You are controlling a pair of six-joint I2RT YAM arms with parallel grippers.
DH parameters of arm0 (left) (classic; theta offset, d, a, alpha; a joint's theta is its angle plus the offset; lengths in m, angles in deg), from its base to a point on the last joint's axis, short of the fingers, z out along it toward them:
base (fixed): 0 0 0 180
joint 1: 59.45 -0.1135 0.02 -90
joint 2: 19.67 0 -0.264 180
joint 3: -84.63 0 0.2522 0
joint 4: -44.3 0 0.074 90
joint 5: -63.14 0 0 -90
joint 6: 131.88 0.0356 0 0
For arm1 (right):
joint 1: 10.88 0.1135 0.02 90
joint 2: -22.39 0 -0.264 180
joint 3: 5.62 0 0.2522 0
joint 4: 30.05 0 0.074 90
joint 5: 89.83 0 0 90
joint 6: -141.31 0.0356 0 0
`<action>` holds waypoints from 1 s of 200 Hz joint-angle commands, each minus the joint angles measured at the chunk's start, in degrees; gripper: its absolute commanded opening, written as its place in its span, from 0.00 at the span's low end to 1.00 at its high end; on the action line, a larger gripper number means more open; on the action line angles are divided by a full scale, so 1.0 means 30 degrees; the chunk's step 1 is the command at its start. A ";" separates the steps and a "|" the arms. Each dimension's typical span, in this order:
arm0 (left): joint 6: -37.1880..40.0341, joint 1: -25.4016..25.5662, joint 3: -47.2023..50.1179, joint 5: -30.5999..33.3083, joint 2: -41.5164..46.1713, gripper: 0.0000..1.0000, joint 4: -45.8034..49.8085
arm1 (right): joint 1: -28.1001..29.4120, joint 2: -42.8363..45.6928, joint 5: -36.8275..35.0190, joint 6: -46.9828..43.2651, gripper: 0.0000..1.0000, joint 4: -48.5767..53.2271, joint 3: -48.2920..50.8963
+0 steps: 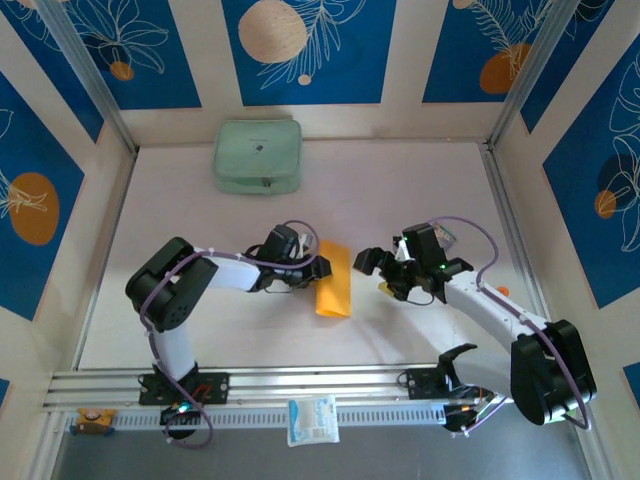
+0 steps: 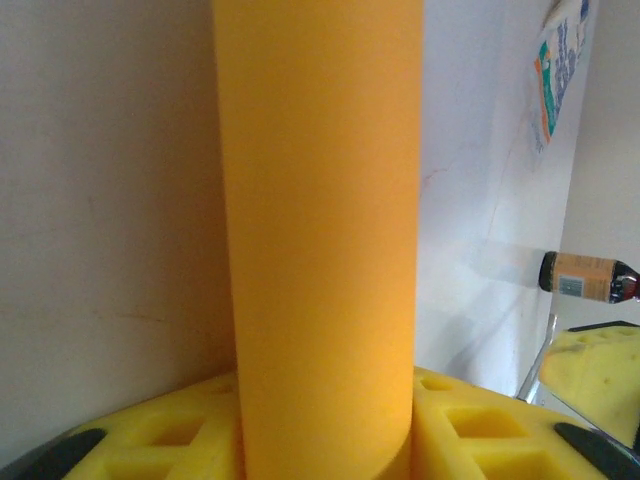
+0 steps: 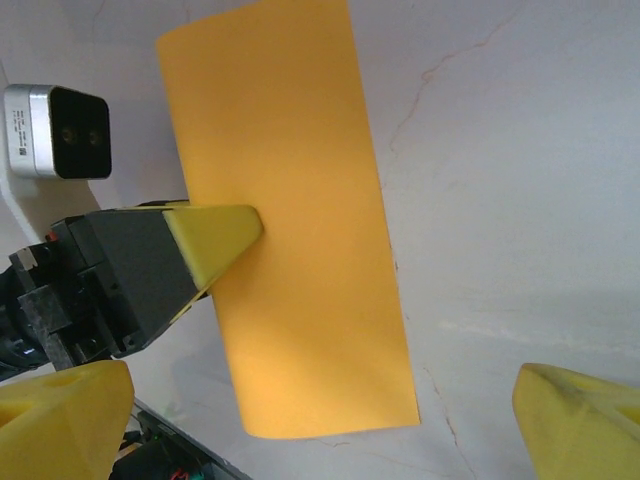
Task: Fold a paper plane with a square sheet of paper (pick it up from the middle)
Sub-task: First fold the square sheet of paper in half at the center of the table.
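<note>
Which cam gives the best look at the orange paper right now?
Right wrist: the orange sheet shows almost whole, a long strip with clear edges, with a left gripper finger on its side. Top external shows the sheet small and far off. Left wrist is too close: just an orange band up the frame.
</note>
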 commanded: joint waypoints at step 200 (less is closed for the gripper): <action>0.3865 0.0696 -0.3552 0.6264 0.0968 0.63 1.0688 | 0.0919 -0.0142 0.0511 -0.0350 0.97 -0.0707 0.0069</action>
